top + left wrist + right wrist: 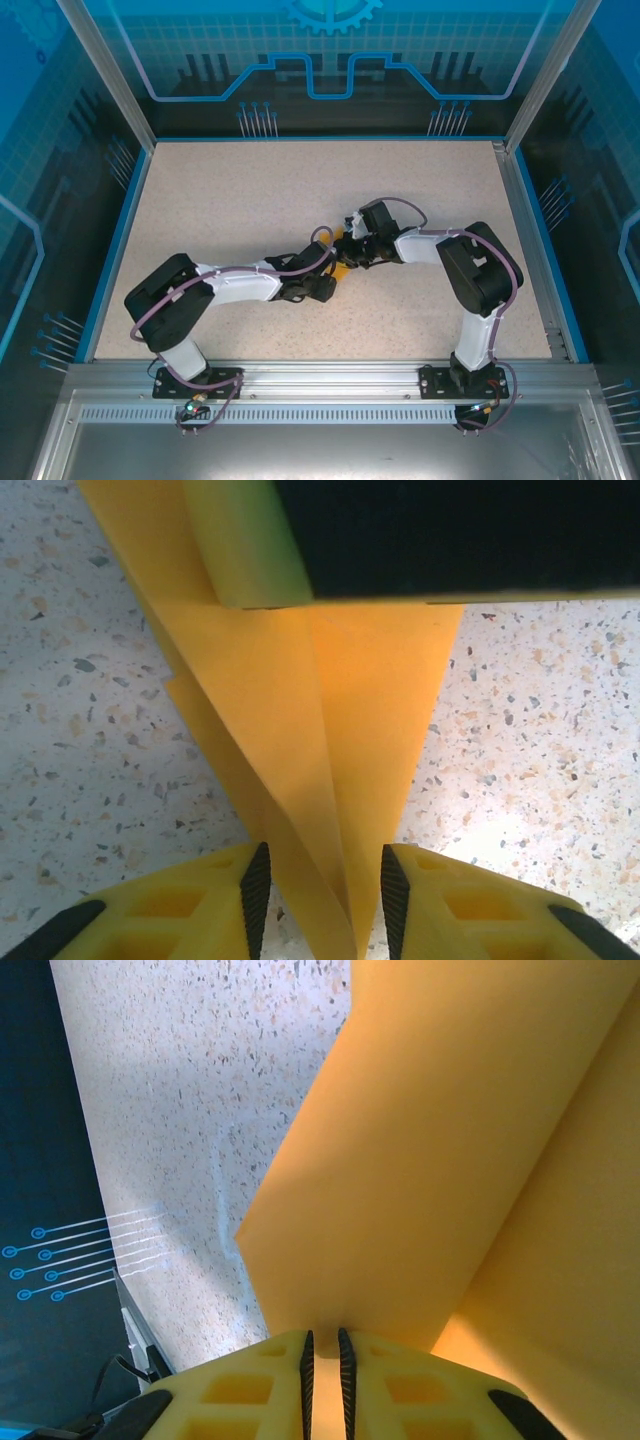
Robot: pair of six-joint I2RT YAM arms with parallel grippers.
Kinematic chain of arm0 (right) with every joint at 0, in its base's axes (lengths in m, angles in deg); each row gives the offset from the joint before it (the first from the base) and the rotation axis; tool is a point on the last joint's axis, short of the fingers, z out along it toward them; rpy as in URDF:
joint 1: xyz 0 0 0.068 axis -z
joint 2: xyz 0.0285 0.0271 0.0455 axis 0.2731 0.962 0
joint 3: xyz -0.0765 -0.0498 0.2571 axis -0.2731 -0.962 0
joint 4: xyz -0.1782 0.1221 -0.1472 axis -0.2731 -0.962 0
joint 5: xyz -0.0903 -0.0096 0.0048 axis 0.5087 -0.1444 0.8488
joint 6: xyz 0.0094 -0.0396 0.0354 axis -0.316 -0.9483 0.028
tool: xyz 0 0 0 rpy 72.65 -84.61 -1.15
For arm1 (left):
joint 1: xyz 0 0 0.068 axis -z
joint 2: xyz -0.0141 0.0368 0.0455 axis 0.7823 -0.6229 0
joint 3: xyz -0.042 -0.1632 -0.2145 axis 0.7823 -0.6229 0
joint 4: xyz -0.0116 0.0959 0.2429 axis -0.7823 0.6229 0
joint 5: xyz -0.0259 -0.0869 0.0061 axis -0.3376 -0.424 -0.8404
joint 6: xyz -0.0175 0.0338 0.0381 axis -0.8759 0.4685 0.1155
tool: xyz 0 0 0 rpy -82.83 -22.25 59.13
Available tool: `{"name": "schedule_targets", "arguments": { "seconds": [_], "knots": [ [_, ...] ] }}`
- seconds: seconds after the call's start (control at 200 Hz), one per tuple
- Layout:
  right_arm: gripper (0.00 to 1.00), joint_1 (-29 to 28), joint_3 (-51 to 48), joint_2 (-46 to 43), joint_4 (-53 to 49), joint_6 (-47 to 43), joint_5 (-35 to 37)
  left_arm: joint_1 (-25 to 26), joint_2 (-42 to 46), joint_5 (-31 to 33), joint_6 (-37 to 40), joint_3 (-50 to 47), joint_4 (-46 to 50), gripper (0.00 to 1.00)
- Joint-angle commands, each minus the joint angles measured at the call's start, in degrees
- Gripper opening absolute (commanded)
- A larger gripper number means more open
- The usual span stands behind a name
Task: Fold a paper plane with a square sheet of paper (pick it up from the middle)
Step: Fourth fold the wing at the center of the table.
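You have both grippers at the half-folded paper plane (pixel 340 710) near the middle of the worktop (pixel 230 200), a little toward its near edge. Your right gripper (pixel 325 1348) is at one edge of it, jaws almost together. Your left gripper (pixel 322 895) is straddling the centre fold at the pointed end, jaws narrow; you cannot tell whether they are actually gripping. If both are clamping while you are pulling or twisting, you are risking a tear or a skewed crease; a loose left hold is letting the layers spring open.
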Motion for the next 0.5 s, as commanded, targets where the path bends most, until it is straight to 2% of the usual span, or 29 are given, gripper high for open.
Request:
{"name": "schedule_targets", "arguments": {
  "seconds": [0.0, 0.495],
  "knots": [
    [0.18, -0.63, 1.11, 0.73, 0.05, 0.19, -0.22, 0.64, -1.00, 1.33, 1.18, 1.99, 1.38, 0.34],
    [0.19, -0.63, 0.87, 0.42, -1.11, -0.20, 0.25, 0.77, -0.04, 1.20, 0.13, 0.56, 0.15, 0.10]
  ]
}}
